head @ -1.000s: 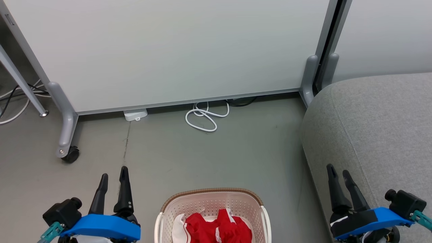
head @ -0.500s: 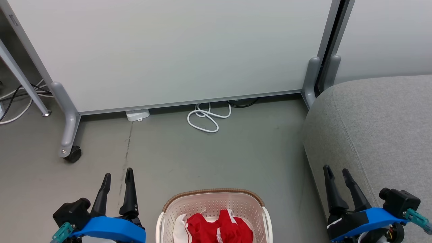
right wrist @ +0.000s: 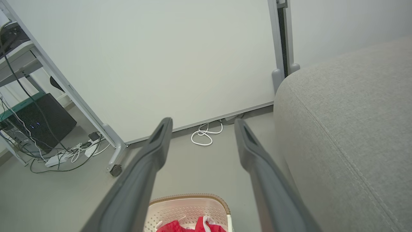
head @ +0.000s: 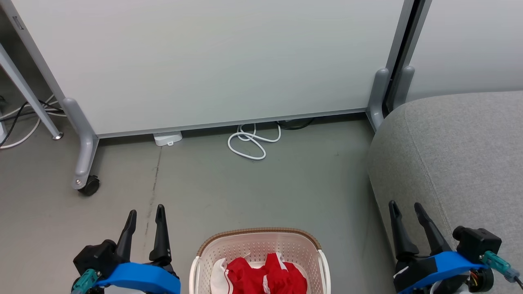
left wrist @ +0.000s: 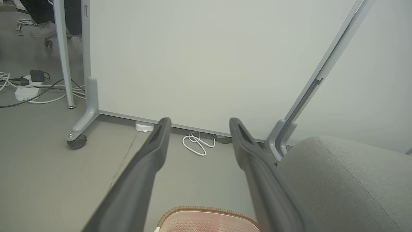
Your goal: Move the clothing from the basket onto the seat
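A tall white partition panel on grey wheeled feet closes off the space ahead, so my work lies on the grey floor in front of it. On my right stands the large grey fabric sofa with its stitched seam, its rounded end near the basket, which I judge makes for a short carry. The cream-white perforated plastic basket with a brown woven-look rim sits on the floor between my arms, within reach of either. The red clothing with white trim lies crumpled inside it (none of it is on the sofa yet). My left gripper hangs just left of the basket, fingers apart and empty. My right gripper hovers at the sofa's edge, fingers likewise parted, holding nothing. A coiled white cable lies by the panel, well apart from the basket.
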Controlling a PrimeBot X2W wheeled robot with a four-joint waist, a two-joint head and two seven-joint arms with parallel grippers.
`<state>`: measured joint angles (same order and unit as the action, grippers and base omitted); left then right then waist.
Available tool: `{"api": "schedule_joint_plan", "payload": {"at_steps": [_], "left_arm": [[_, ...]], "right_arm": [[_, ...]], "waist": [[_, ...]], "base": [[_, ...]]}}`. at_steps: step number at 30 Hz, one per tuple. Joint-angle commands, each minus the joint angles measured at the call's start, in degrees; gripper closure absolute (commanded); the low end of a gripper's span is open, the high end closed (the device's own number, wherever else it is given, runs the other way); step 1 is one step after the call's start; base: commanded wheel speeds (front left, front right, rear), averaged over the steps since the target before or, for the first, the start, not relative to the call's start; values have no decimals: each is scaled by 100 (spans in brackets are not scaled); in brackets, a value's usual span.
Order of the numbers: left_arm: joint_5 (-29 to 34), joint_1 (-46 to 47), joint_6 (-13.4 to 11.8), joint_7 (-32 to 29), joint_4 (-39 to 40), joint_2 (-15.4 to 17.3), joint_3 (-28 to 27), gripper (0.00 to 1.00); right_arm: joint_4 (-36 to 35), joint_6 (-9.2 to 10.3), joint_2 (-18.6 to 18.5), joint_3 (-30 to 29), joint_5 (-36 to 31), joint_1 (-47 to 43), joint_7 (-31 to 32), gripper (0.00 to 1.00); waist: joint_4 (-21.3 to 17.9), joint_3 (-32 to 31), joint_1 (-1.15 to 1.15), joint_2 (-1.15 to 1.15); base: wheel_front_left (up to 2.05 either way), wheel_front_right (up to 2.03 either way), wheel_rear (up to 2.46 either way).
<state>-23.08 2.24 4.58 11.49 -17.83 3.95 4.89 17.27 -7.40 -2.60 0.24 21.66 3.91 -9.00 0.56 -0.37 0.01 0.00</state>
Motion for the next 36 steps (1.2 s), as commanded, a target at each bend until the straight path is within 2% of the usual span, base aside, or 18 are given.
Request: {"api": "schedule_joint_plan", "payload": {"at_steps": [1, 14, 36], "left_arm": [[108, 105, -19, 48, -8, 8, -3, 0], [567, 136, -48, 200, -169, -5, 60, 0], [990, 223, -102, 380, -411, -3, 92, 0]], "right_arm": [[-13, -12, -36, 7, -145, 93, -60, 0], [2, -13, -38, -62, -830, 73, -168, 0], [83, -15, -42, -84, -1470, 73, -190, 0]], "waist": [[-2, 2, 0, 0], [2, 11, -1, 0], [2, -11, -1, 0]], "base": [[0, 0, 0], [0, 0, 0], [0, 0, 0]]}}
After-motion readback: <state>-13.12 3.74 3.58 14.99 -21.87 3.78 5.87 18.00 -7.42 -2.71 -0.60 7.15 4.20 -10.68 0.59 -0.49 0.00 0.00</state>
